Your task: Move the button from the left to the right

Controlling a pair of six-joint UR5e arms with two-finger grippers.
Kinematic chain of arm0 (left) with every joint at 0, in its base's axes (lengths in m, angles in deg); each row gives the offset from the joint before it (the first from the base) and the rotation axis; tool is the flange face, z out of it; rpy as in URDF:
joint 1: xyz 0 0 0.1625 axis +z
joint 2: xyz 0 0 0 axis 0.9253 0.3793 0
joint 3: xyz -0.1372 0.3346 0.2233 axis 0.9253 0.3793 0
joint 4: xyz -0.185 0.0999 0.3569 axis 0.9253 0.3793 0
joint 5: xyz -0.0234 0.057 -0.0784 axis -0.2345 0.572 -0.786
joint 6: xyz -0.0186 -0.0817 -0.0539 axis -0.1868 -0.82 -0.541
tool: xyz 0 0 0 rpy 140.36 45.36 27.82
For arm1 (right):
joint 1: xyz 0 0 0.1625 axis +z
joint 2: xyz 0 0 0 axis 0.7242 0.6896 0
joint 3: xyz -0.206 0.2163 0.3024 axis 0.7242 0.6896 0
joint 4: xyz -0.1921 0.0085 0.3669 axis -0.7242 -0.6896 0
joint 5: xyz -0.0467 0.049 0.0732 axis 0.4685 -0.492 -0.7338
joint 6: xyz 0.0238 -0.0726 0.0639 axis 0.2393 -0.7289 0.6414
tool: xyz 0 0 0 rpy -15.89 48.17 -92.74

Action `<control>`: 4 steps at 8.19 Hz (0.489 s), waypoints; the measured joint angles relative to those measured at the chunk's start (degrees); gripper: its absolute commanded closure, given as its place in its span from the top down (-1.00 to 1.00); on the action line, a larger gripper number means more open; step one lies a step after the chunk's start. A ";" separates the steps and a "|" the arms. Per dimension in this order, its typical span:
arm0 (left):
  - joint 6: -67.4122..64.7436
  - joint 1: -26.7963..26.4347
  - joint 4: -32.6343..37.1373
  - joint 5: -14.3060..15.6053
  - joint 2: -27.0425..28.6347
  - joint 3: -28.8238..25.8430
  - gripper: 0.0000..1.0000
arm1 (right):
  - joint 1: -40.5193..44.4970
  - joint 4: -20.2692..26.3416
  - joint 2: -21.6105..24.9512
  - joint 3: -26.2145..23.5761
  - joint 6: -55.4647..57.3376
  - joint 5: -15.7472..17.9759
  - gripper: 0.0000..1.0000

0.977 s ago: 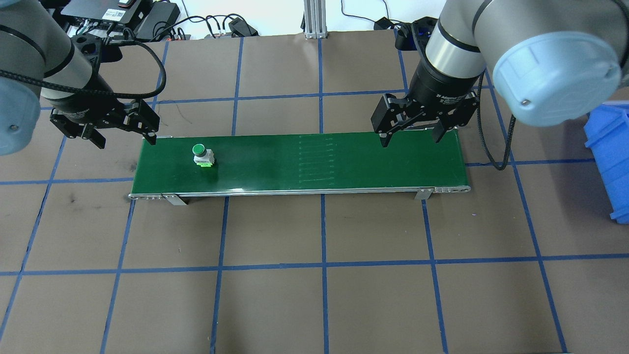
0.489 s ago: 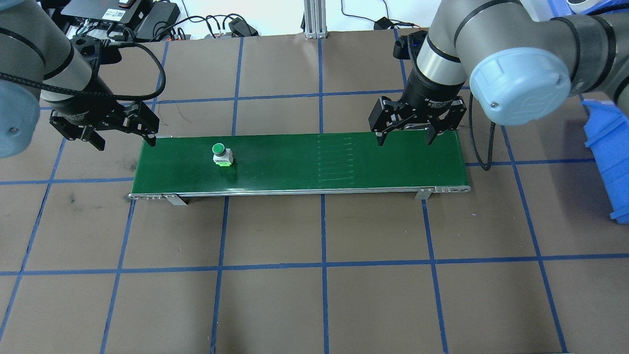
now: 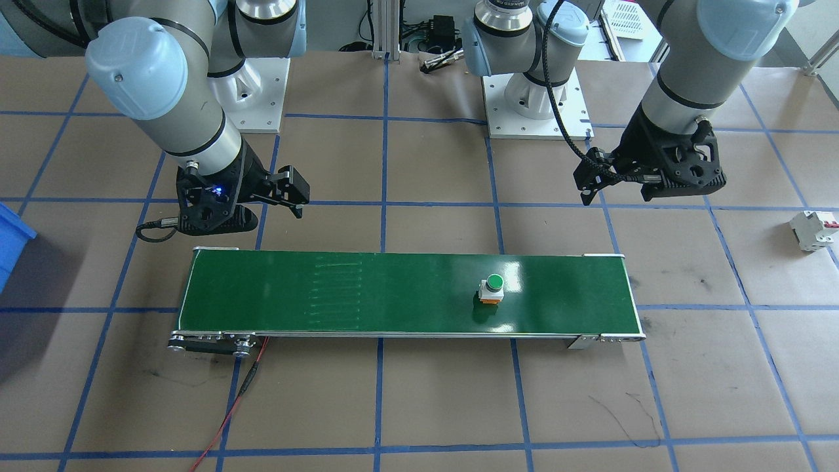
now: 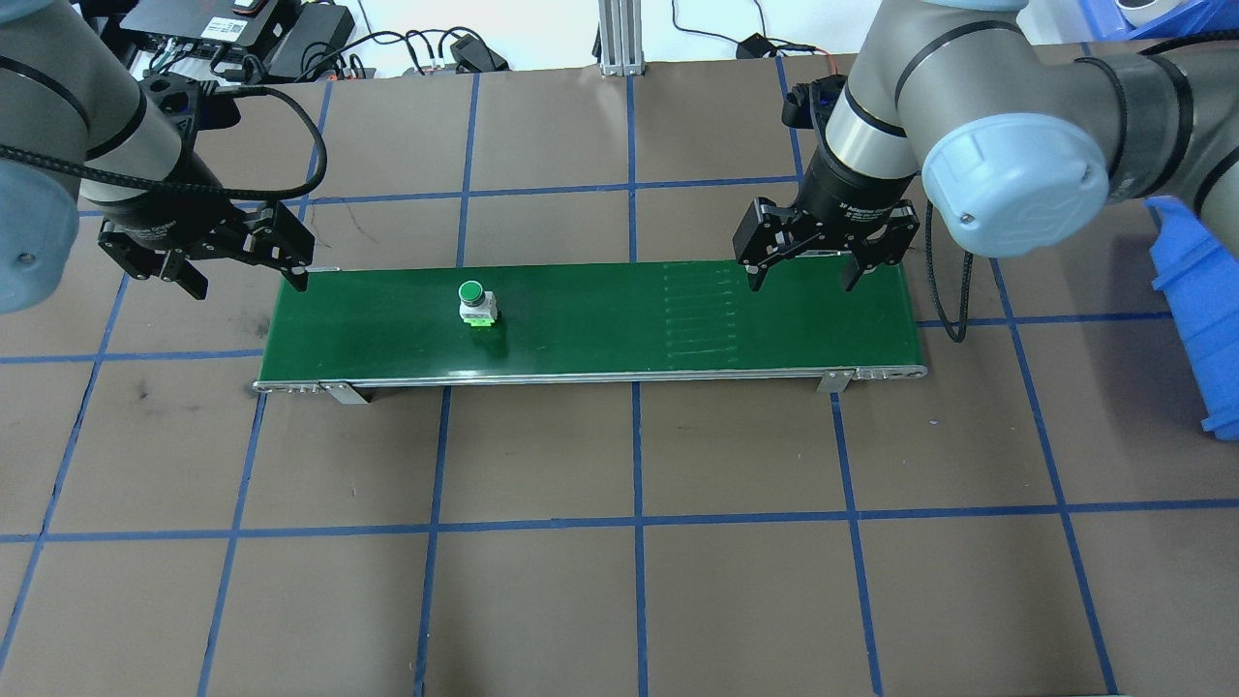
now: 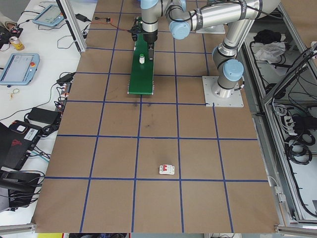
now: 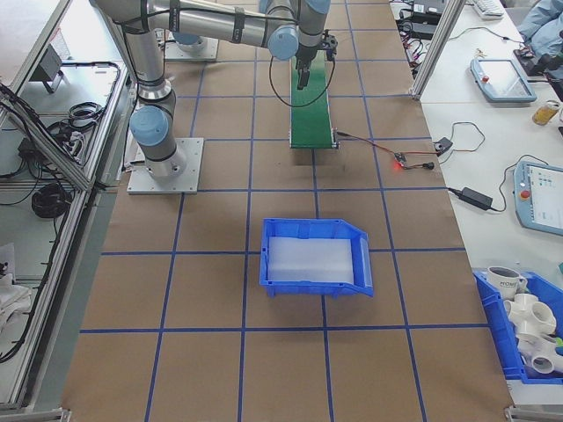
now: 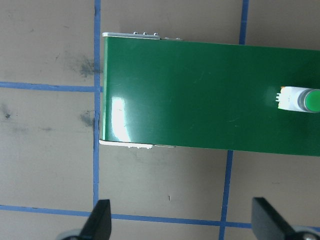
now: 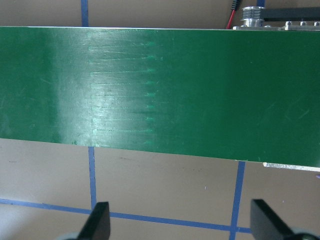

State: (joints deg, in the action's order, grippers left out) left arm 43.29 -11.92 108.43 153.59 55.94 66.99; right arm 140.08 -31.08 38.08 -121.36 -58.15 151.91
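Front-facing view: the button (image 3: 492, 288) is standing upright on the green conveyor belt (image 3: 406, 295), toward the robot's left half of it, green cap up. The left gripper (image 3: 613, 190) is hanging over the brown worktop (image 3: 419, 406) behind the belt's left end, touching nothing. The right gripper (image 3: 288, 196) is hovering behind the belt's other end, likewise empty. A white circuit breaker (image 3: 814, 229) is lying on the worktop well apart from the belt, out past the left arm. A red wire (image 3: 229, 413) is trailing from the belt's end roller.

Overhead view: the button (image 4: 475, 302) is sitting left of the belt's middle (image 4: 590, 319). The left gripper (image 4: 247, 276) is holding its jaws wide, one fingertip just over the belt's left corner. The right gripper (image 4: 801, 281) is also showing wide jaws, poised over the belt's far edge near its right end. A blue bin (image 4: 1200, 310) is sitting at the worktop's right edge.

Left side view: the button (image 5: 141, 59) is showing small and white on the belt; the breaker (image 5: 167, 170) is lying alone in the foreground.

Right side view: the blue bin (image 6: 315, 257) is resting in front of the belt's end.

Left wrist view: the button (image 7: 300, 99) is at the right edge on the belt, fingertips (image 7: 102, 220) spread wide below.

Right wrist view: only the belt (image 8: 160, 90), fingertips (image 8: 100, 222) spread wide.
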 measured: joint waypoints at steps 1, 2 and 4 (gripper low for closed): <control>0.03 0.00 0.09 0.01 -0.18 0.00 1.00 | -0.46 -0.76 -0.12 -0.15 -0.07 0.03 1.00; 0.06 0.00 0.19 0.02 -0.37 0.00 1.00 | -0.78 -2.26 -0.72 -0.15 -0.56 0.19 1.00; 0.08 0.00 0.33 0.06 -0.65 0.01 1.00 | -0.99 -5.83 -2.19 -0.15 -2.59 0.70 0.99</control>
State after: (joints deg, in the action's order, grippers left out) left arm 43.37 -11.92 108.76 153.65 55.29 66.99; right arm 139.08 -36.91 35.90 -121.51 -60.74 152.61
